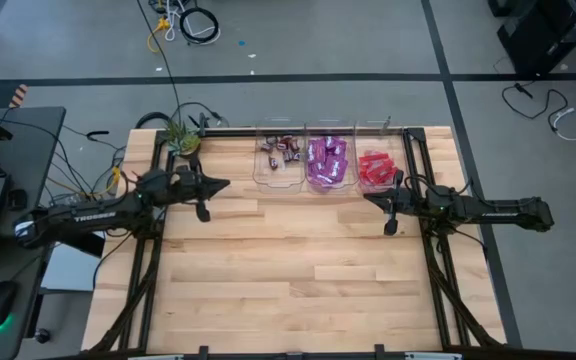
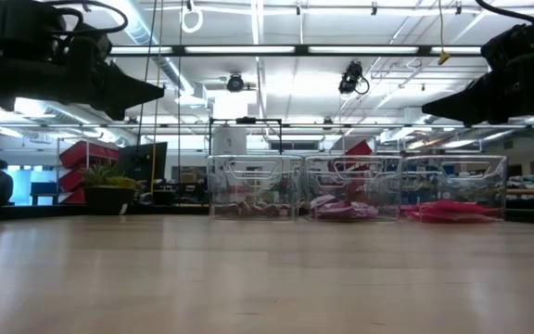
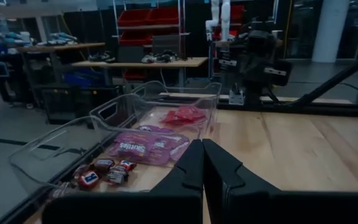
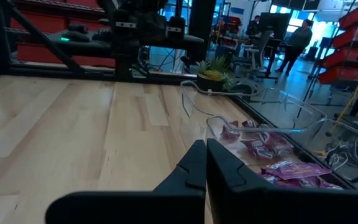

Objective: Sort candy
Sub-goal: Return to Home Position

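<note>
Step in hand: both arms go to the rest pose. Sorting appears complete, since no sweet shows loose on the light wooden table (image 1: 298, 270).

Left side: the dark left arm (image 1: 118, 208) reaches in over the table's left edge, raised, with its tip near the left bin and apart from it. The left jaws are pressed together and hold nothing. A small green potted plant (image 1: 181, 138) stands at the far left corner.

Centre, far edge: three clear plastic bins stand side by side.
- The left bin (image 1: 278, 183) holds the small dark brown wrapped candies (image 1: 280, 150).
- The middle bin (image 1: 329, 128) holds the flat shiny purple-magenta packets (image 1: 328, 162).
- The right bin (image 1: 378, 130) holds the red packets (image 1: 374, 168).

Right side: the dark right arm (image 1: 478, 208) mirrors the left arm, with its tip near the right bin. The right jaws are pressed together and empty.

Next move: judged to need only retraction and settling of both arms, clear of the bins, with no grasp.

Limits of view: the arms cover strips of the table, the number of pieces cannot be read, and each wrist view cuts off part of the bin row
</note>
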